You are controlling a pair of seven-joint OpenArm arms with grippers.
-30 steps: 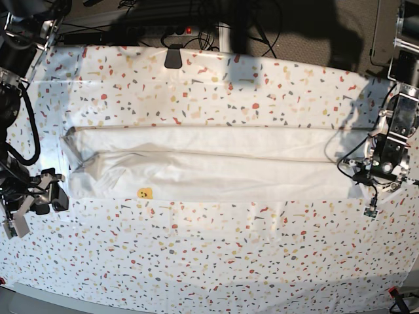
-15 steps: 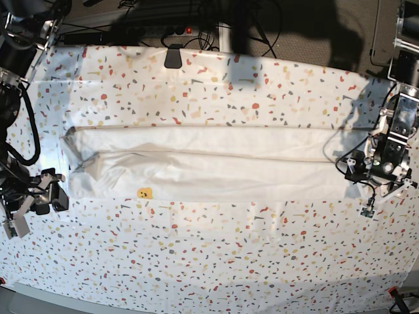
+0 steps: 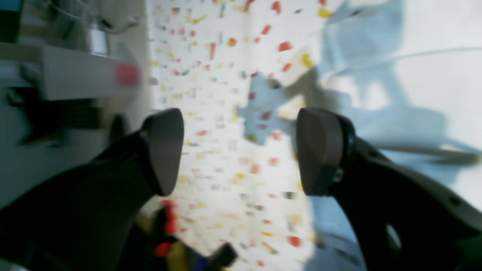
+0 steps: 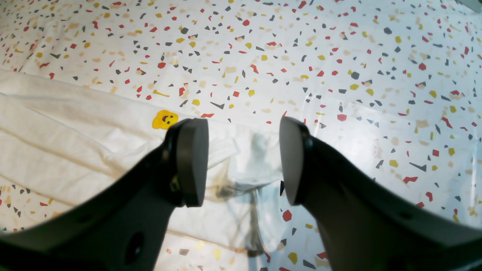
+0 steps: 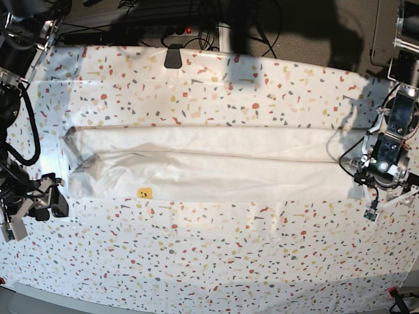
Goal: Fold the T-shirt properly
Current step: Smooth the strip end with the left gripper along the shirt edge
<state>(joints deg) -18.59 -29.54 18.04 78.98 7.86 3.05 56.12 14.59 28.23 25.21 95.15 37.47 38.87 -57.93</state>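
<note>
Folded into a long band, the T-shirt (image 5: 209,167) lies across the counter (image 5: 216,255). Left gripper (image 3: 241,150) and right gripper (image 4: 243,165) both gape, empty. Best pinched at matching end corners, lifted level. The right wrist view best resolves the yellow smiley print (image 4: 165,119) — base shows it smaller.

Under me I see the terrazzo-speckled table cover (image 5: 216,261) filling most of the frame. A dark clip (image 5: 173,56) sits at its upper edge, with a power strip (image 5: 180,30) and cables (image 5: 262,23) behind it.
</note>
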